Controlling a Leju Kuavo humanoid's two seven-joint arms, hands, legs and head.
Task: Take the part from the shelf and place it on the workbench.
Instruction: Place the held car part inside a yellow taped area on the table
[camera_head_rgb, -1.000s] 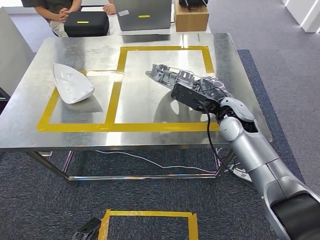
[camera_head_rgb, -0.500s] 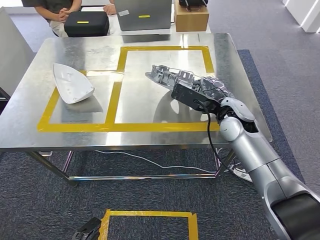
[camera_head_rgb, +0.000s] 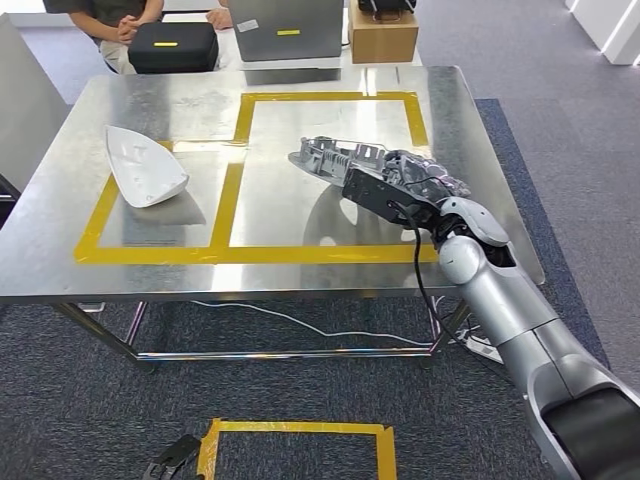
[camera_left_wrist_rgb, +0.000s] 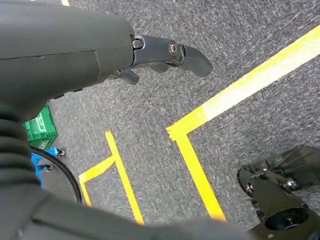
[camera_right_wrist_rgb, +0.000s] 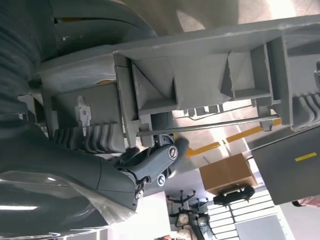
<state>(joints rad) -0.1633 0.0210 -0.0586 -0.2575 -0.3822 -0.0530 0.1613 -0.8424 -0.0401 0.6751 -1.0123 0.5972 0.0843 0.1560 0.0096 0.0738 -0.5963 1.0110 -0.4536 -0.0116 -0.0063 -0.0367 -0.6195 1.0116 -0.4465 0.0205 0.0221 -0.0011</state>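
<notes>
The long grey ribbed plastic part (camera_head_rgb: 340, 160) had shifted a little since a second earlier: its pointed tip sat slightly further toward the left of the head frame and the whole piece lay flatter, closer to the shiny steel counter (camera_head_rgb: 302, 215). The right hand (camera_head_rgb: 419, 180) still gripped it at the near end, just right of centre, the silver arm running in from the lower right corner. In the right wrist view the fingers (camera_right_wrist_rgb: 158, 160) were curled under the part's (camera_right_wrist_rgb: 196, 75) moulded ribs, so the hold was real and not yet let go.

The part hung over the right-hand yellow taped rectangle (camera_head_rgb: 407, 105), with a dark shadow directly beneath it. Whether its tip already touched the steel could not be told from these pictures. I judged this to be the last of the lowering (the placement itself looked nearly done), with only the set-down and release left.

The white curved plastic shell (camera_head_rgb: 143, 168) lay in the left taped area, well apart from the grey part and unmoved. At the top edge of the head frame stood a black case (camera_head_rgb: 173, 45), a grey box (camera_head_rgb: 287, 28) and a brown cardboard box (camera_head_rgb: 383, 38), with a seated person (camera_head_rgb: 113, 22) at the upper left.

The left hand (camera_left_wrist_rgb: 151, 52) hung over grey carpet with yellow tape lines, its fingers loosely extended and holding nothing.
</notes>
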